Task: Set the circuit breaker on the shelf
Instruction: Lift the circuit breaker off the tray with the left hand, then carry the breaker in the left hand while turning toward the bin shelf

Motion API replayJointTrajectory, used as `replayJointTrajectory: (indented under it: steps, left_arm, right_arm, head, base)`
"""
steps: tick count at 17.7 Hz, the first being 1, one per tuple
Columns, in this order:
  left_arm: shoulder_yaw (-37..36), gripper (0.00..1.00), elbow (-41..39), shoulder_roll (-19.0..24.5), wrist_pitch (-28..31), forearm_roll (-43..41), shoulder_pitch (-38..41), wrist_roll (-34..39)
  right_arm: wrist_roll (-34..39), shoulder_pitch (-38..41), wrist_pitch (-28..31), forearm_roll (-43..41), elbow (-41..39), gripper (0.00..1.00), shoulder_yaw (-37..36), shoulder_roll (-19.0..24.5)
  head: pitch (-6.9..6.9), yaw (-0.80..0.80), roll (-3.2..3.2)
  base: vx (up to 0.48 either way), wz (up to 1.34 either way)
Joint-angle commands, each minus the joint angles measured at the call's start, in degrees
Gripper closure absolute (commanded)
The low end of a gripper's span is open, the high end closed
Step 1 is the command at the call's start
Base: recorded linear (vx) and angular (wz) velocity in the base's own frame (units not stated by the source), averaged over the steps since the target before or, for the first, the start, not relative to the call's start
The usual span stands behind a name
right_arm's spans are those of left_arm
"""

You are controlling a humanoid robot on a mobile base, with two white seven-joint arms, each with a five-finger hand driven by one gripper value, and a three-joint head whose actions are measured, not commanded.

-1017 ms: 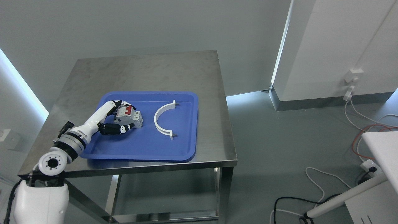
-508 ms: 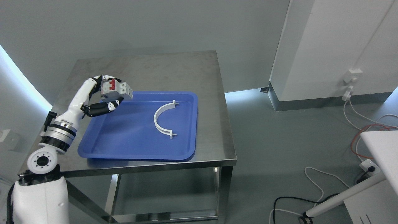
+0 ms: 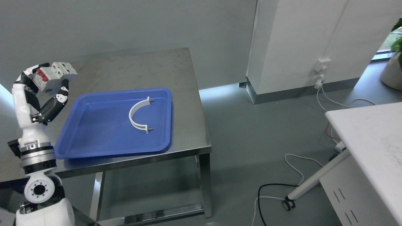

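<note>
1. Held high over the left edge of the steel table point(image 3: 132, 67), clear of the blue tray point(image 3: 103, 139): circuit breaker point(image 3: 55, 75), tilted, red switch levers turned toward the left hand point(image 3: 40, 88)
2. Clamped on the breaker between the upper fingers point(image 3: 26, 75) at its far end and the black thumb pressing up from beneath; no sign of the right hand
3. Probably rigid moulded plastic, blocky and fairly dense for its bulk, so no give under the grip and little risk of crushing
4. Likely smooth and somewhat slippery on the flat grey sides; tilt plus hard faces suggests a chance of rotating or sliding out during a swing
5. Best taken across the two broad flat faces of the body, well away from the red levers, which could flip under pressure
6. Left lying in the tray: white curved bracket point(image 3: 138, 114), untouched and well apart from the hand
7. No shelf identifiable in this view; only a white table point(image 3: 370, 138) at the right edge, so placement spot cannot be told
8. Worth setting down flat on the base rather than dropping, since clips and terminals could chip
</note>
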Motion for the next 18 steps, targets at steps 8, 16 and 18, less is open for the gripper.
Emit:
replayJointTrajectory:
  steps: [8, 16, 18]
  left_arm:
    - [1.77, 0.83, -10.21, -1.41, 8.78, 3.45, 6.12, 1.09]
    - [0.28, 0.83, -10.12, -1.41, 8.69, 6.78, 9.11, 1.00]
    - [0.45, 0.83, -10.03, -1.41, 8.69, 7.49, 10.25, 1.00]
  right_arm:
    - [0.30, 0.00, 0.26, 0.01, 0.00, 0.00, 1.14, -1.00]
    - [0.30, 0.00, 0.26, 0.01, 0.00, 0.00, 1.14, -1.00]
    - [0.39, 0.00, 0.26, 0.01, 0.00, 0.00, 1.14, -1.00]
  head:
    - [0.00, 0.00, 0.00]
    - [0.01, 0.00, 0.00]
    - [0.00, 0.00, 0.00]
  base:
    - [-0.234, -0.07]
    - [-0.411, 0.27]
    - [-0.439, 0.03]
